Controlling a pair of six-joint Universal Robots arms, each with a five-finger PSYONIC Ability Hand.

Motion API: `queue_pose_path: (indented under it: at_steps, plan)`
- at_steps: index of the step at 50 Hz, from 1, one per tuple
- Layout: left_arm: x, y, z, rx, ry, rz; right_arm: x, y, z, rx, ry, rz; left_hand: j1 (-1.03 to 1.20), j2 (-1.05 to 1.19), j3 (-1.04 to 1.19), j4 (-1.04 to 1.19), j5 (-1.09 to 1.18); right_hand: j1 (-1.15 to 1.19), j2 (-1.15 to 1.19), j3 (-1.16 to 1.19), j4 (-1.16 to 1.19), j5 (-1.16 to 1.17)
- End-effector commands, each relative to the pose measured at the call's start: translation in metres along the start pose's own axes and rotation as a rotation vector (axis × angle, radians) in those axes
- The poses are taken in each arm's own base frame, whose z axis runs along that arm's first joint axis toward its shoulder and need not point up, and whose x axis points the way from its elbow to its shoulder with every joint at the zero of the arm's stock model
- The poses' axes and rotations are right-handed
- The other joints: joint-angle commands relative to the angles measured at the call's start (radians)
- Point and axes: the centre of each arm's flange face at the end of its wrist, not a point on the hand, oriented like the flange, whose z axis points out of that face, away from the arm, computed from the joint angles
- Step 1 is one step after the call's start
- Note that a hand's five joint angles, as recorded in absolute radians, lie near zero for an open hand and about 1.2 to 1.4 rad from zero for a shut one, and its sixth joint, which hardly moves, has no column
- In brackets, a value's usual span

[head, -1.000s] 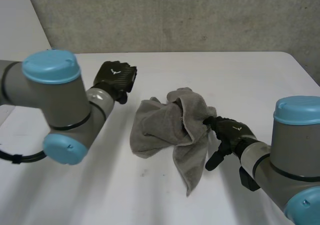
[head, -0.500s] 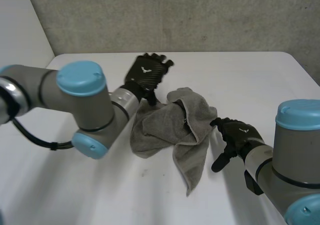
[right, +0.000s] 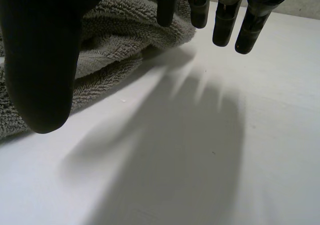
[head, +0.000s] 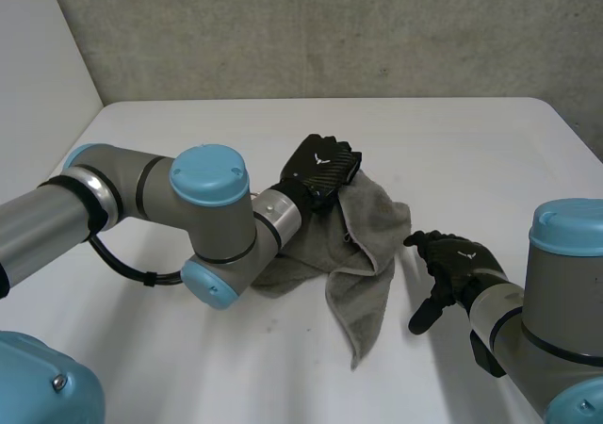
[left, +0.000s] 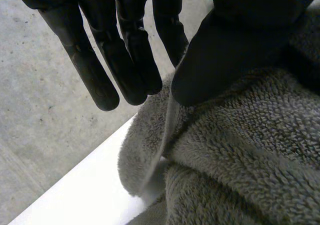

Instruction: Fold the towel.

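Note:
The grey towel (head: 369,240) lies crumpled in the middle of the white table (head: 188,349), with one end trailing towards the front. My left hand (head: 322,165) sits on the towel's far top fold. In the left wrist view its thumb (left: 215,50) presses the towel (left: 240,155), and a thin edge of cloth rises between the thumb and the nearly straight fingers (left: 125,60), pinched there. My right hand (head: 459,262) hovers just right of the towel, open, fingers (right: 225,20) spread above bare table, with the towel (right: 115,30) beside its thumb.
A grey wall stands behind the table's far edge (head: 320,100). My left arm (head: 207,221) reaches across the table's left half, covering the towel's left part. Bare table lies to the right of and in front of the towel.
My left hand swung from the far left onto the towel's top fold and closed on it. My right hand stayed open and drew back a little from the towel's right side.

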Motion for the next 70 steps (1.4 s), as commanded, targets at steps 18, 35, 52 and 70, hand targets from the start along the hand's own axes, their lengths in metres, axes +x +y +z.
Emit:
queue_pose_path:
  at_steps: [18,35,52,70]
  plan:
    - [-0.075,-0.066,-0.074,-0.061,-0.413,0.033,-0.011,-0.005,-0.002,-0.01,-0.075,-0.005,0.283,0.272,0.275,0.278,0.284,-0.001,0.005,0.008,0.0,-0.068]
    - [-0.081,-0.028,-0.172,-0.391,-0.51,0.225,-0.062,0.007,-0.017,0.006,-0.212,-0.16,0.283,0.272,0.275,0.278,0.284,-0.001,0.005,0.008,0.0,-0.068]
    - [-0.085,-0.012,-0.199,-0.479,-0.559,0.192,-0.083,0.034,-0.011,0.027,-0.215,-0.288,0.283,0.272,0.275,0.278,0.284,-0.001,0.005,0.008,0.0,-0.068]
    - [-0.096,-0.013,-0.196,-0.462,-0.592,0.179,-0.078,0.014,0.017,0.273,-0.09,-0.376,0.283,0.272,0.275,0.278,0.284,1.221,1.226,1.23,1.221,1.154]
